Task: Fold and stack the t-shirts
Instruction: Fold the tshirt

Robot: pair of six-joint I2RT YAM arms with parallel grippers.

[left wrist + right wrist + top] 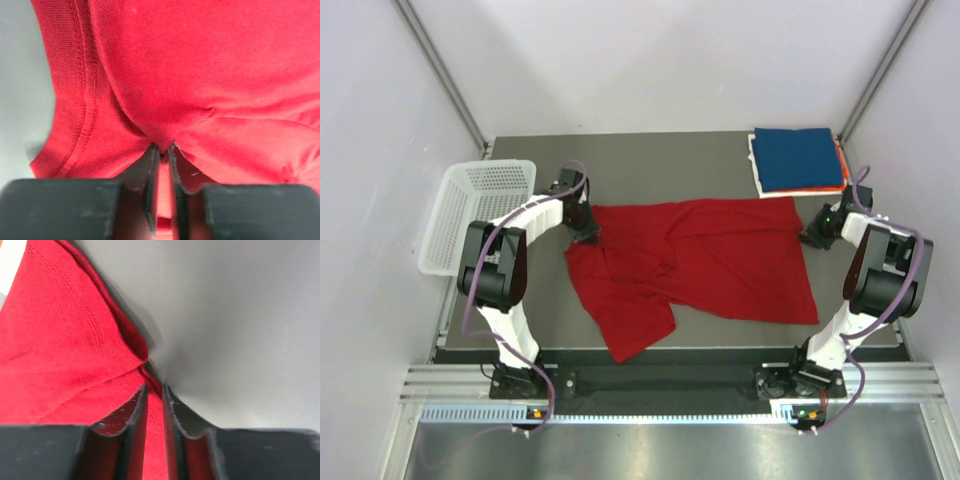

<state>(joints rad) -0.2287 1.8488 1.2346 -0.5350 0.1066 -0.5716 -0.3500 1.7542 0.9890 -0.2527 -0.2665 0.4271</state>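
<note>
The left gripper (162,147) is pinched almost closed on a bunch of cloth at the left edge of the red t-shirt (720,260). The shirt lies spread and wrinkled in the middle of the table (650,170), one flap trailing toward the near edge, not yet folded. The right gripper (154,390) is nipped onto its right hem. At the far right corner a dark blue t-shirt (800,158) tops the folded stack, with orange and white edges showing beneath.

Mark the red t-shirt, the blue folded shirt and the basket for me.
red t-shirt (720,260): top view, mid-body.
blue folded shirt (798,158): top view, upper face.
basket (470,205): top view, bare mesh.
</note>
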